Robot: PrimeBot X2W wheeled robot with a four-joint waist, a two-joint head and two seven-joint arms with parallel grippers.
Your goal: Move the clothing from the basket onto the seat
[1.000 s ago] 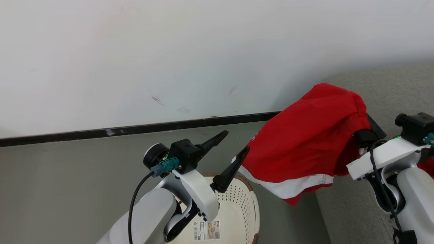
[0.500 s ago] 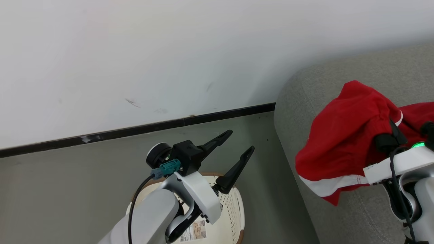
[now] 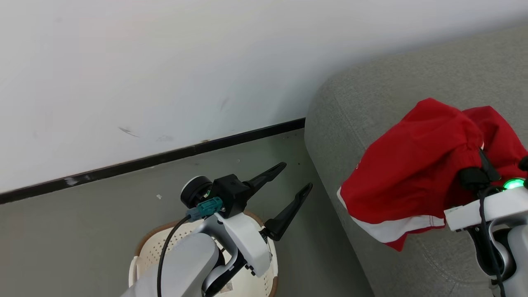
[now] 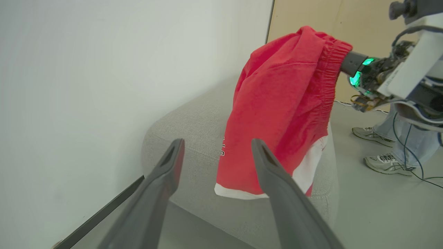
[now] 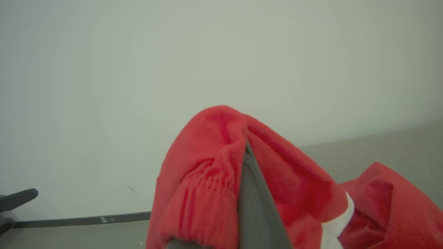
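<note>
right claw (image 5: 247,155) is clenching on the clothing (image 3: 412,173). its dark fingers are pressing together inside the gathered waistband, and the red fabric is draping over them. in the head view the garment is hanging at 3 o'clock, with its white hem band drooping toward 5 o'clock. small white lettering is showing on it in the left wrist view, too small to read.

the held piece is hanging over the rounded end of the seat (image 3: 371,103). cannot tell whether the hem is brushing the grey upholstery.

a second red piece (image 3: 499,140) is showing just behind the held one, toward 2 o'clock. in the right wrist view it is sitting low against the seat's top with a white trim band. cannot tell whether it is resting there or hanging from the same grip.

a green light (image 3: 513,183) is glowing on the right wrist.

left claw (image 3: 295,176) is standing released at 6 o'clock in the head view, fingers spread wide and holding nothing, pointing toward 2 o'clock.

under the left forearm, at 7 o'clock, the basket (image 3: 156,247) is sitting on the grey floor (image 3: 82,231), well apart from the held garment. a black baseboard (image 3: 165,159) is running along the white wall.

in the left wrist view, a person's pale sneakers (image 4: 380,162) are standing on the floor at 3 o'clock.
</note>
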